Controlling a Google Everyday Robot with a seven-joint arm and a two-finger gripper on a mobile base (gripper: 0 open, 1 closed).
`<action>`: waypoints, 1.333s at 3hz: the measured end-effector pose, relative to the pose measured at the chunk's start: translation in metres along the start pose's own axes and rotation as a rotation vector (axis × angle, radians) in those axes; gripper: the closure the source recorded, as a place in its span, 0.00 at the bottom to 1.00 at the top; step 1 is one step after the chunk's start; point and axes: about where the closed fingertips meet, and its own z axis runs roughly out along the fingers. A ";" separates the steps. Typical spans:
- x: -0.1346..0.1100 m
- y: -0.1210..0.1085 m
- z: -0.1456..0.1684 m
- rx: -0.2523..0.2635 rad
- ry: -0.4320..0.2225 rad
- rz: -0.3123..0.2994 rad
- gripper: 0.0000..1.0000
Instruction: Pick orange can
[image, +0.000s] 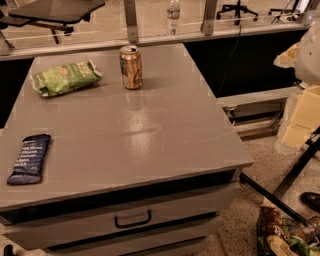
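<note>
The orange can (131, 67) stands upright at the far middle of the grey table (150, 140). It has a golden-copper body, a pale label mark and a silver pull-tab top. Nothing touches it. My arm and gripper (301, 117) show as a pale white and yellowish shape at the right edge of the camera view. The gripper is off the table, higher than its top, and far to the right of the can.
A green snack bag (65, 77) lies at the far left, and a dark blue bar wrapper (29, 158) at the near left. A clear plastic bottle (173, 16) stands on the ledge behind the table. The table front has a drawer with a handle (132, 220). Snack bags (287, 235) lie on the floor at the lower right.
</note>
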 end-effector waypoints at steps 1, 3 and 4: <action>0.000 0.000 0.000 0.000 0.000 0.000 0.00; 0.001 -0.035 0.003 0.081 -0.065 0.032 0.00; -0.017 -0.118 0.013 0.196 -0.238 0.027 0.00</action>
